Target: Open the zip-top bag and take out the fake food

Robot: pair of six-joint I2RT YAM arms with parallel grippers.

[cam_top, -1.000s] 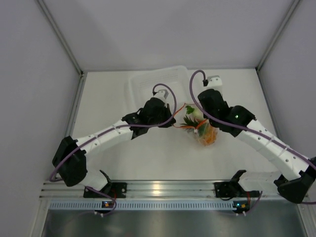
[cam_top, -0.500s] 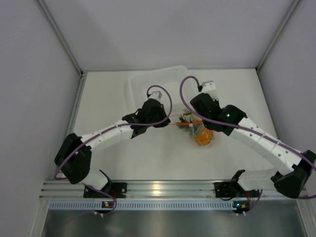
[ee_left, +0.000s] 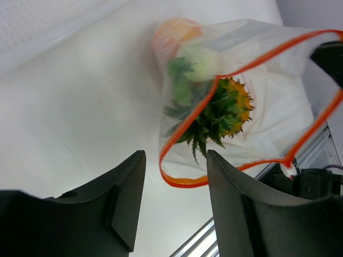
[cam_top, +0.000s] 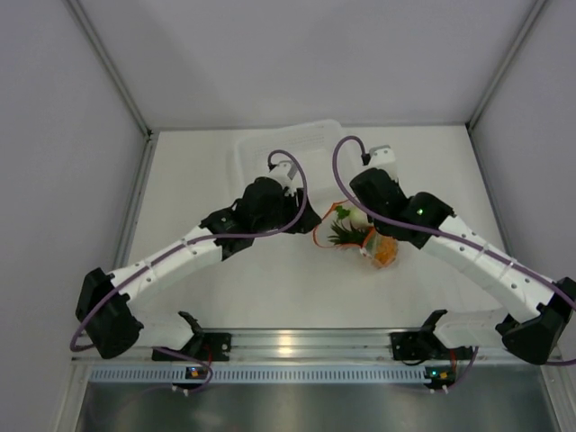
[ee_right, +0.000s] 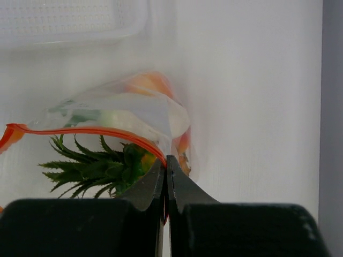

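Observation:
The zip-top bag (cam_top: 364, 241) lies in the middle of the table, its red-orange zip strip (ee_left: 185, 181) gaping in a wide loop. Inside the bag is the fake food: an orange pineapple (ee_left: 228, 104) with green leaves pointing at the mouth, a white round vegetable (ee_left: 201, 60) and something orange behind. My left gripper (ee_left: 174, 158) stands open just short of the strip, touching nothing. My right gripper (ee_right: 166, 159) is shut on the far side of the zip strip (ee_right: 107, 132), holding the bag (ee_right: 139, 107) up. From above, the left gripper (cam_top: 306, 220) sits left of the mouth and the right gripper (cam_top: 358, 220) over it.
A rigid clear tray (cam_top: 270, 148) stands just behind the two grippers, and its rim (ee_right: 69, 32) shows at the top left of the right wrist view. White walls close in the table on three sides. The aluminium rail (cam_top: 288, 344) runs along the near edge.
My left gripper has let go of the zip strip, opened and risen a little. The strip, pulled taut between both grippers before, now hangs in a slack open loop. The right grip is unchanged.

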